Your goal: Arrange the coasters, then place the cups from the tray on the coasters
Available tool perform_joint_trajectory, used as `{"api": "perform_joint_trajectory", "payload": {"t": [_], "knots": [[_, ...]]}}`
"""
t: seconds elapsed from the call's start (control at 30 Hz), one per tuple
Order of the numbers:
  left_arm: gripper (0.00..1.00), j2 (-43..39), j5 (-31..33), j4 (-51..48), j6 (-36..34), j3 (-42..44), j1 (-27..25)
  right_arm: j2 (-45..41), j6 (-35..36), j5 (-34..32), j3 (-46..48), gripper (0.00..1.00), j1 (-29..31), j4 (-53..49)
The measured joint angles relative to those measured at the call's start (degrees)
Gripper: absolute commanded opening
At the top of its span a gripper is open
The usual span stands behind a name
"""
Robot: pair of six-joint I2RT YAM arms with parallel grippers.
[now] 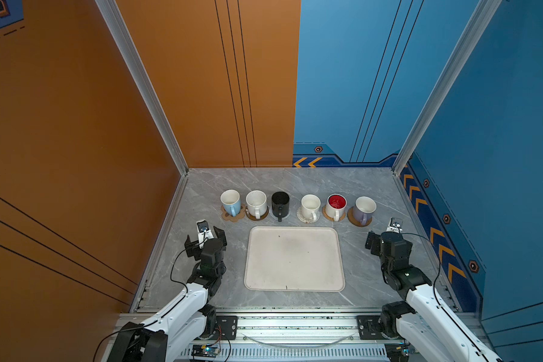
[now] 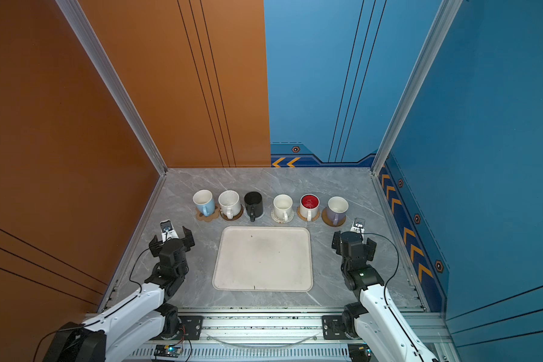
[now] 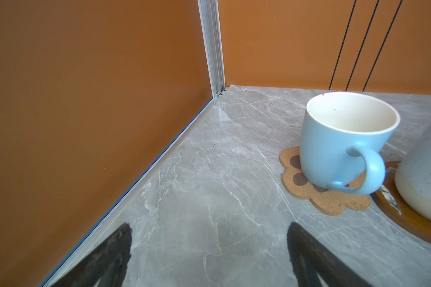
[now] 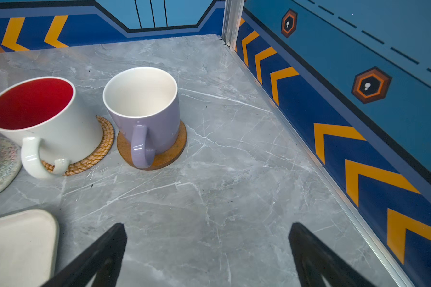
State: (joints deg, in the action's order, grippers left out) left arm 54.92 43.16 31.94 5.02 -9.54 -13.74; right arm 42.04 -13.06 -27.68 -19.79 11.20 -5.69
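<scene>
Operator: Status, near to far?

Manual: You see the left gripper (image 3: 209, 225) and right gripper (image 4: 207, 225), jaws fully apart, gripping nothing, either side of the tray (image 1: 293, 260). Beyond the tray, six cups (image 1: 310, 205) stand on coasters (image 1: 227, 217) in one row.

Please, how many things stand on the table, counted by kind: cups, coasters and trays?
Cups: 6 (blue, speckled, black, cream, red-lined, lavender)
Coasters: 6 (paw, grey, white, rattan, two brown)
Tray: 1
Total: 13
</scene>
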Motion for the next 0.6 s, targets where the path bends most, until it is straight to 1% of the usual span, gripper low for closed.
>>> {"api": "perform_joint_trajectory", "payload": {"t": [0.1, 0.2, 0.4, 0.6], "knots": [[0.98, 4.5, -1.7, 2.1, 0.0, -0.1, 0.7, 1.4, 0.9, 0.4, 2.8, 1.0, -1.3, 5.4], [0.98, 8.0, -3.3, 3.8, -0.1, -0.7, 1.4, 4.4, 1.5, 0.9, 3.9, 1.0, -2.8, 9.5], [0.98, 14.9, -5.9, 5.8, -0.3, -5.2, 2.8, 14.1, 2.0, 2.4, 3.4, 1.0, -5.2, 15.3], [0.98, 20.8, -7.3, 7.1, -1.2, -9.8, 2.9, 25.2, 3.4, 3.7, -0.6, 1.0, -6.0, 20.1]]}}
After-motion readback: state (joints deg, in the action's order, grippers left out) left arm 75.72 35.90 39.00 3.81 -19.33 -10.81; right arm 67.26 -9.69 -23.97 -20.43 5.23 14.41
